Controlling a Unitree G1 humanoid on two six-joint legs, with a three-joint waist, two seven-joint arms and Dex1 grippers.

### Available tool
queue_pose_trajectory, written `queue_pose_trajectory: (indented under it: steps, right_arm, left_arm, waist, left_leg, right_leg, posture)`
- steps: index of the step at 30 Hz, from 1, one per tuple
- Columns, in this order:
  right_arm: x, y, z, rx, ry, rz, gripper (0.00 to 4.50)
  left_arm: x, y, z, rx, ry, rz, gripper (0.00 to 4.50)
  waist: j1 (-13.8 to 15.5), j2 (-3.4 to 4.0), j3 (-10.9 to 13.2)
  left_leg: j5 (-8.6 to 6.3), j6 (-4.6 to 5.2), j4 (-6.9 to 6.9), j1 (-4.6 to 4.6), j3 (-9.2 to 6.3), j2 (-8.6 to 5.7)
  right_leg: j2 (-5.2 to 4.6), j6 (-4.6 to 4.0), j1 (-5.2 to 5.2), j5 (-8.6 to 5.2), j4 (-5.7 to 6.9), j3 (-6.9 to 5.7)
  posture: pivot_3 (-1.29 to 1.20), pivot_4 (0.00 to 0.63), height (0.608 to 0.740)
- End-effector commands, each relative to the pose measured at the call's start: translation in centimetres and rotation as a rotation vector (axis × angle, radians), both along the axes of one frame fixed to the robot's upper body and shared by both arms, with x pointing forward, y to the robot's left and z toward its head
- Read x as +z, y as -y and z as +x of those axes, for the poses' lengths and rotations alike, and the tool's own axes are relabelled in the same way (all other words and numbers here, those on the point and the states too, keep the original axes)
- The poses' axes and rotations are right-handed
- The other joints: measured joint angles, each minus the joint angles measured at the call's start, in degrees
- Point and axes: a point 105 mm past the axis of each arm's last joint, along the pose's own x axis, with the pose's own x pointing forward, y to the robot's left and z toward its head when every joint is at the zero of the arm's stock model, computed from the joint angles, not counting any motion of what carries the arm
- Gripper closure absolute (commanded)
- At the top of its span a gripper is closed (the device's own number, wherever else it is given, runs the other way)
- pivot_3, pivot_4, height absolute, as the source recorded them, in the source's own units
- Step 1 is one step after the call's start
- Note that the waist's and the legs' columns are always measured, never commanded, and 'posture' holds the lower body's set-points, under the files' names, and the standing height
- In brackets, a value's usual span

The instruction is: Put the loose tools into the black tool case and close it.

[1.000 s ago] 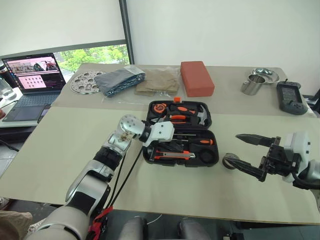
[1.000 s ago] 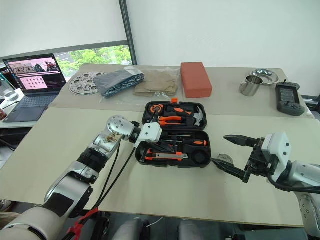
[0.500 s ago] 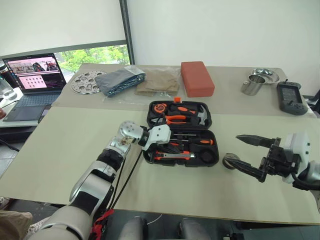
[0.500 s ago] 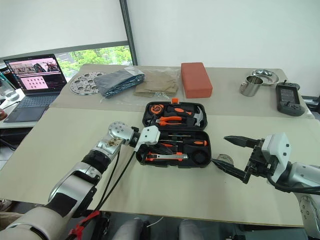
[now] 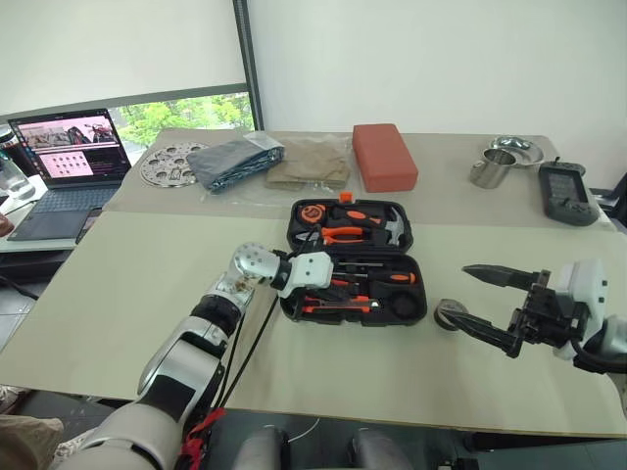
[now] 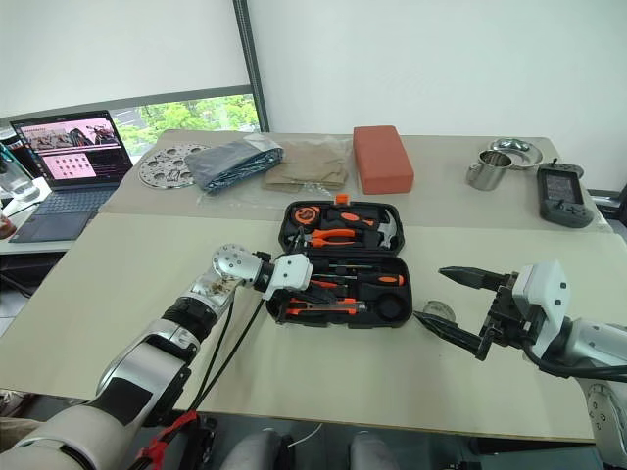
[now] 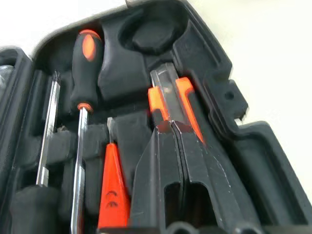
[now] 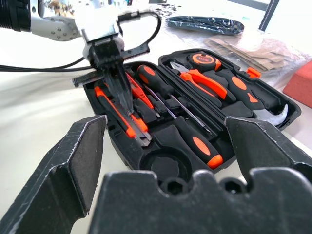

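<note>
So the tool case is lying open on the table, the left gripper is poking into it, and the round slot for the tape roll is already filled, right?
Not quite. The round slot is empty, as the right wrist view shows; the tape roll lies on the table beside the right gripper. The rest holds: the tool case lies open, and the left gripper, fingers shut, pokes into it at the utility knife.

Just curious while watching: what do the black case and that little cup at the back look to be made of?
The black tool case looks like matte moulded plastic, its slots shaped to the tools. The cup looks like polished metal, probably steel: silvery and reflective.
</note>
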Motion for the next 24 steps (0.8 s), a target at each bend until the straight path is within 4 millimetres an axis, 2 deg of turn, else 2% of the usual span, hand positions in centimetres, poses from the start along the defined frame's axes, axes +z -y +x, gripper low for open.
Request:
queue_pose_trajectory:
  steps: [1, 4, 6, 9, 10, 11, 13, 17, 21, 24]
  right_arm:
    - [1.2, -0.2, -0.2, 0.014, 0.049, 0.001, 0.0]
    - [1.2, -0.2, -0.1, 0.015, 0.049, -0.001, 0.0]
    - [1.1, -0.2, 0.0, 0.014, 0.048, -0.004, 0.0]
    - [0.4, 0.1, 0.4, -0.009, 0.021, -0.051, 0.0]
    - [0.3, 0.1, 0.5, -0.012, 0.015, -0.062, 0.0]
    - [0.1, 0.1, 0.6, -0.009, 0.009, -0.075, 0.0]
    - [-0.1, 0.1, 0.8, -0.006, 0.001, -0.089, 0.0]
    - [-1.6, 0.8, 1.9, -0.043, -0.074, -0.222, 0.0]
    - [-3.0, 1.3, 2.5, -0.04, -0.141, -0.334, 0.0]
    - [-3.8, 1.8, 2.9, -0.049, -0.195, -0.403, 0.0]
  left_arm:
    - [-4.0, -1.5, -1.0, 0.02, -0.09, 0.142, 4.46]
    - [-4.1, -1.5, -1.0, 0.016, -0.083, 0.144, 4.46]
    - [-3.3, -1.1, -0.7, 0.029, -0.072, 0.106, 4.46]
    - [-0.4, -0.6, 0.6, 0.079, -0.069, -0.012, 4.46]
    - [0.1, -0.6, 0.7, 0.084, -0.073, -0.03, 3.96]
    - [0.8, -0.6, 0.8, 0.084, -0.08, -0.051, 3.81]
    - [1.6, -0.7, 0.7, 0.08, -0.096, -0.077, 3.05]
    - [6.2, -1.8, -0.5, 0.012, -0.149, -0.17, 1.69]
    - [9.3, -2.4, -1.4, 0.015, -0.146, -0.218, 0.18]
    - [11.0, -3.0, -2.3, 0.019, -0.145, -0.225, 0.08]
  waist:
    - [0.0, 0.0, 0.0]
    - [0.0, -0.04, -0.1]
    - [0.0, -0.04, -0.1]
    - [-0.1, -0.04, -0.1]
    - [-0.1, -0.03, -0.1]
    - [-0.1, -0.04, -0.1]
    - [-0.1, -0.03, -0.1]
    - [-0.5, 0.03, -0.1]
    - [-0.3, 0.07, 0.0]
    - [-0.1, 0.08, 0.0]
  left_leg:
    - [0.0, 0.0, 0.01, 0.0, 0.0, 0.0]
    - [0.0, 0.01, 0.03, 0.01, 0.0, 0.01]
    - [0.0, 0.01, 0.03, 0.03, 0.0, 0.01]
    - [0.01, 0.01, 0.03, 0.05, 0.0, 0.02]
    - [0.01, 0.02, 0.05, 0.05, 0.0, 0.01]
    - [0.03, 0.04, 0.07, 0.04, 0.0, 0.02]
    - [0.06, 0.09, 0.1, -0.07, -0.01, 0.01]
    - [0.06, 0.09, 0.0, -0.19, -0.01, 0.04]
    - [0.06, 0.09, -0.03, -0.23, -0.05, 0.08]
    - [0.06, 0.09, -0.03, -0.24, -0.05, 0.08]
  right_leg:
    - [-0.01, 0.05, 0.0, -0.03, 0.02, 0.01]
    - [-0.01, 0.11, 0.05, -0.06, 0.04, 0.01]
    - [-0.01, 0.14, 0.16, -0.08, 0.05, 0.02]
    - [-0.01, 0.17, 0.16, -0.1, 0.07, 0.02]
    - [-0.01, 0.17, 0.12, -0.1, 0.08, 0.02]
    - [-0.01, 0.17, 0.01, -0.1, 0.12, 0.02]
    - [0.0, 0.16, -0.12, -0.09, 0.15, 0.01]
    - [0.03, -0.02, -0.25, 0.0, 0.13, 0.01]
    - [0.03, -0.18, -0.31, 0.08, 0.09, -0.04]
    - [0.02, -0.17, -0.3, 0.07, 0.06, -0.02]
  posture:
    - [0.0, 0.15, 0.74]
    - [0.0, 0.15, 0.74]
    - [0.0, 0.15, 0.74]
    - [0.0, 0.15, 0.74]
    - [0.0, 0.15, 0.74]
    - [0.0, 0.15, 0.74]
    - [0.0, 0.15, 0.74]
    - [0.0, 0.15, 0.74]
    - [0.0, 0.15, 0.74]
    - [0.0, 0.15, 0.74]
